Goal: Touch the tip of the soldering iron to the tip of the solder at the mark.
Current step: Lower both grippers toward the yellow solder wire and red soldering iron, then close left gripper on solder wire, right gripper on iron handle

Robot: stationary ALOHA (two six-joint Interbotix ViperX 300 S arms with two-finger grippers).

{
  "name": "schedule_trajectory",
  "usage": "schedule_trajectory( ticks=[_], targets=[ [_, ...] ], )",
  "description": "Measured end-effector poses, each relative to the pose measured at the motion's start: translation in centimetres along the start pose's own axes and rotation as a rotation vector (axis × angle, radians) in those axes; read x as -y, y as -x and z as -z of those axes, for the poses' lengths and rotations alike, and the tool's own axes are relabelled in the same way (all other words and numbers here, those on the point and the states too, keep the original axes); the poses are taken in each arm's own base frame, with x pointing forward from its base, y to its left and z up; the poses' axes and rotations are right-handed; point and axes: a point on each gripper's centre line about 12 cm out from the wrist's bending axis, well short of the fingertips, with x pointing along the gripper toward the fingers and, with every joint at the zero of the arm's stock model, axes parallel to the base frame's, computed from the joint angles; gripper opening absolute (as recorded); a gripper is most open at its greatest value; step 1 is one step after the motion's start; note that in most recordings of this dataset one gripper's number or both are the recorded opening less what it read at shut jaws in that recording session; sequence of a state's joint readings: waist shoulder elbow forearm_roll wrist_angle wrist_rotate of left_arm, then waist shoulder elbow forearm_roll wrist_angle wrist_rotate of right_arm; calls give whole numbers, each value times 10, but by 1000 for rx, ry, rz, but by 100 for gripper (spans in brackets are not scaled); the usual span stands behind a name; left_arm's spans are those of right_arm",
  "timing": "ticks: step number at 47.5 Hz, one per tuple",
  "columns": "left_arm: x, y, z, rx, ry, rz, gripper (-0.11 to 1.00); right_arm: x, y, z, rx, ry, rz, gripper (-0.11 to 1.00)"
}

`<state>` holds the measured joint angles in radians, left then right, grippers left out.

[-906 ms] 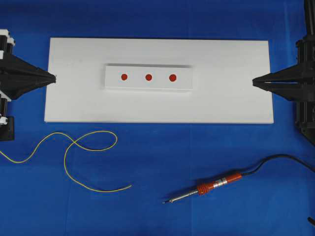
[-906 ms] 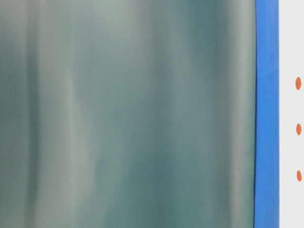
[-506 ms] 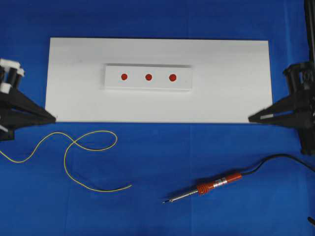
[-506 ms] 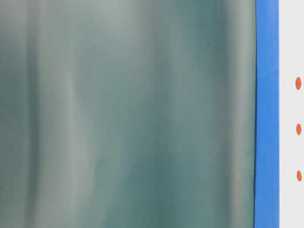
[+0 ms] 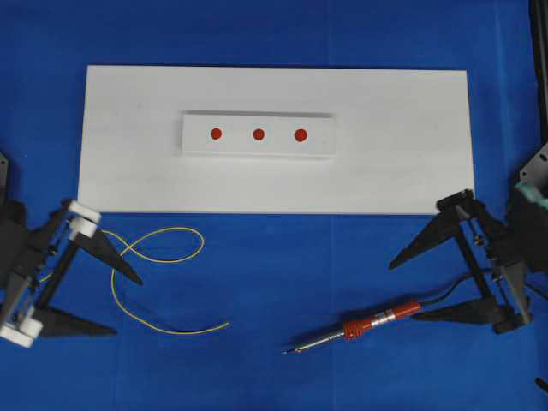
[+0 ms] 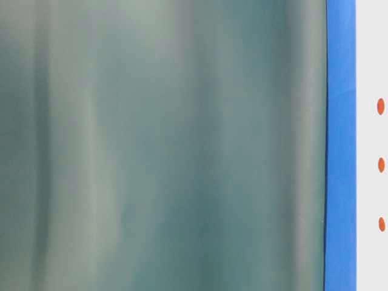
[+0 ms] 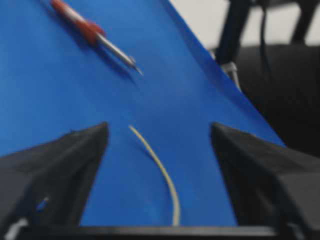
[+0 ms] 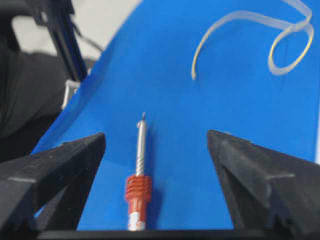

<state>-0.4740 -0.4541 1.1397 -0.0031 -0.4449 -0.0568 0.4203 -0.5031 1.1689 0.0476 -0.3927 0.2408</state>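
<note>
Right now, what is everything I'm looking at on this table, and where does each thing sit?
soldering iron: one, red-orange handle with silver shaft, lying on the blue surface near the front right, tip pointing left.
black cord: one, black, running from the iron's handle off to the right.
solder: one, thin yellow wire, looped on the blue surface at front left.
white board: one, white, flat across the middle.
white block: one, white, on the board.
red dots: three, red, in a row on the block.
blue surface: one, blue, under everything.
left gripper: black, open, over the solder.
right gripper: black, open, by the iron's handle.
</note>
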Motion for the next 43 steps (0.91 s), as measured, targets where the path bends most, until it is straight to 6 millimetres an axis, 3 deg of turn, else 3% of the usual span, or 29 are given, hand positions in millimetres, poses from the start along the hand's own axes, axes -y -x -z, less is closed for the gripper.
schedule_trajectory(
  ticks=[17, 27, 37, 43],
  targets=[
    [19, -49, 55, -84, 85, 60, 83, -6, -40, 61, -89, -80, 25, 88],
    [20, -70, 88, -164, 85, 55, 83, -6, -55, 100, -151, -110, 89, 88],
    [19, -82, 107, -220, 84, 46, 81, -1, -64, 116, -171, -128, 146, 86],
    [17, -82, 113, -238, 86, 38, 72, 1, -65, 122, -185, -123, 156, 82]
  ],
)
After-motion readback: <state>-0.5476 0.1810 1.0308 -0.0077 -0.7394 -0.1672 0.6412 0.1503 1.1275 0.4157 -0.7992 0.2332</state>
